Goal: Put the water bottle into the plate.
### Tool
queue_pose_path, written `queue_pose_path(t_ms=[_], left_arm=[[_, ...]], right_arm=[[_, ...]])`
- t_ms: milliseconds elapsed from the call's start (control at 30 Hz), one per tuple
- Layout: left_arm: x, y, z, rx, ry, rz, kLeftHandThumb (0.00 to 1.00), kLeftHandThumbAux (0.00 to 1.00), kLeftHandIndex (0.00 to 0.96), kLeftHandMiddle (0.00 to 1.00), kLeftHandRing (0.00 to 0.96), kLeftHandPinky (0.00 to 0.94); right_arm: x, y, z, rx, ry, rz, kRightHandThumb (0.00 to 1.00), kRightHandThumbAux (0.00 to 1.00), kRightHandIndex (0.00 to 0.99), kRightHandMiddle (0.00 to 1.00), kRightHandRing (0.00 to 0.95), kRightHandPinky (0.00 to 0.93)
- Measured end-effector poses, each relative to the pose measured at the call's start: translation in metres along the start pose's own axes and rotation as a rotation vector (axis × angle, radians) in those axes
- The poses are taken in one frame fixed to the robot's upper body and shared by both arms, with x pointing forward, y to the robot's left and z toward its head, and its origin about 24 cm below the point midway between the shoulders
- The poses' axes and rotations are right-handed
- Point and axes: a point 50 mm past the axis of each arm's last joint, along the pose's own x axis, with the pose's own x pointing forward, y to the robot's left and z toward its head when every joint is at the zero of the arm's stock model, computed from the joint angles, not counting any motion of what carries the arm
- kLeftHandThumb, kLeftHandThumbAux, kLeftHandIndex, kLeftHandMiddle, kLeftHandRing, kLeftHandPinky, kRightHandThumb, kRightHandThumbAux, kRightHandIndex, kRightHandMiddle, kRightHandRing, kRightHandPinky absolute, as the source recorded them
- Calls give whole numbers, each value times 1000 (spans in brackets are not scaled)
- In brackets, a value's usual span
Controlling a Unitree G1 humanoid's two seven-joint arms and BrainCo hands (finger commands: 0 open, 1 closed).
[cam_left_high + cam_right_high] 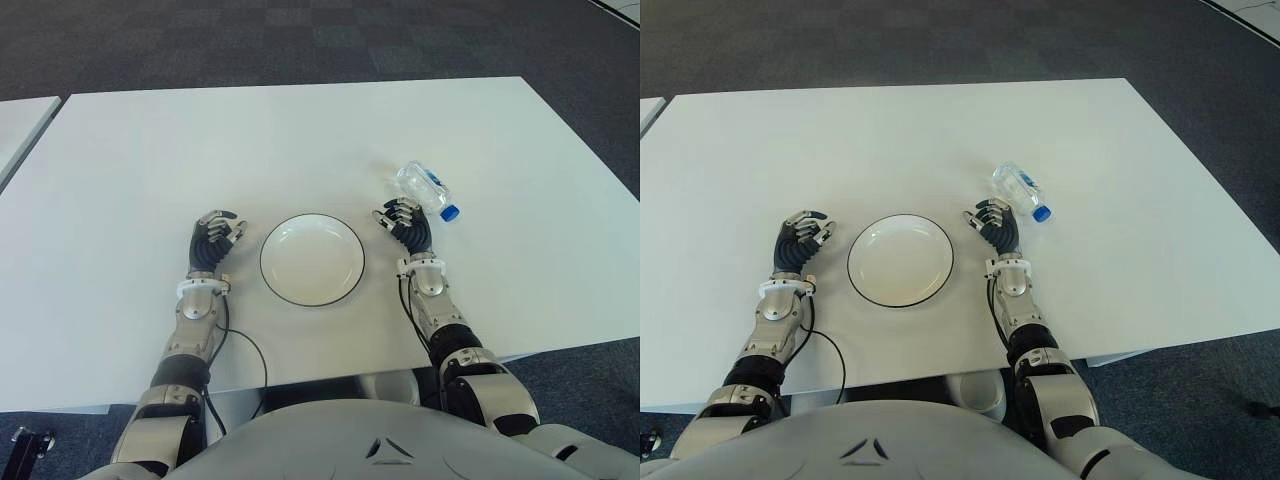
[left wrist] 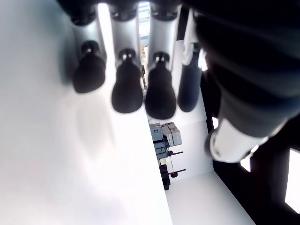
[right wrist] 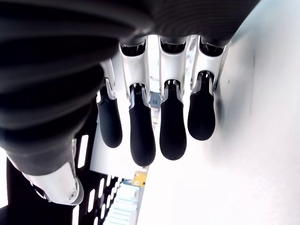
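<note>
The head camera takes in the whole white table (image 1: 150,150): a white plate (image 1: 312,259) with a thin dark rim sits near the front edge, directly ahead of the robot, with the left hand (image 1: 213,241) just beside it on the left and the right hand (image 1: 404,225) just beside it on the right. The water bottle (image 1: 425,189) lies on its side on the table, blue cap pointing toward the right front, just beyond and to the right of the right hand's fingertips; whether they touch it cannot be made out. The wrist cameras show no plate, only each hand's own fingers (image 3: 171,124) close up and, between the right hand's fingers, part of the clear bottle: both hands have their fingers loosely bent with gaps between them and nothing held. The right hand's fingers hang above bare tabletop. The far half of the table and both side margins lie bare, with dark carpet (image 1: 300,40) past the edges
</note>
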Motion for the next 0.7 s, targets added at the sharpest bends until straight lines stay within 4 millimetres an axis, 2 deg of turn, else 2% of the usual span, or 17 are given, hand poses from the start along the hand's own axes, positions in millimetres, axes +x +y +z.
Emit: queue_pose_path(t_ms=[300, 433, 700], left_arm=[[-1, 0, -1, 3, 5, -1, 706, 718, 437, 751, 746, 737], [-1, 0, -2, 1, 9, -2, 706, 718, 437, 748, 742, 731], [0, 0, -2, -12, 12, -10, 707, 717, 437, 735, 733, 724]], right_arm=[[-3, 1, 3, -92, -43, -26, 705, 730, 431, 605, 622, 634], [-6, 2, 7, -173, -104, -43, 701, 731, 430, 620, 634, 641], [-6, 0, 24, -321, -272, -126, 692, 737, 424, 646, 656, 595]])
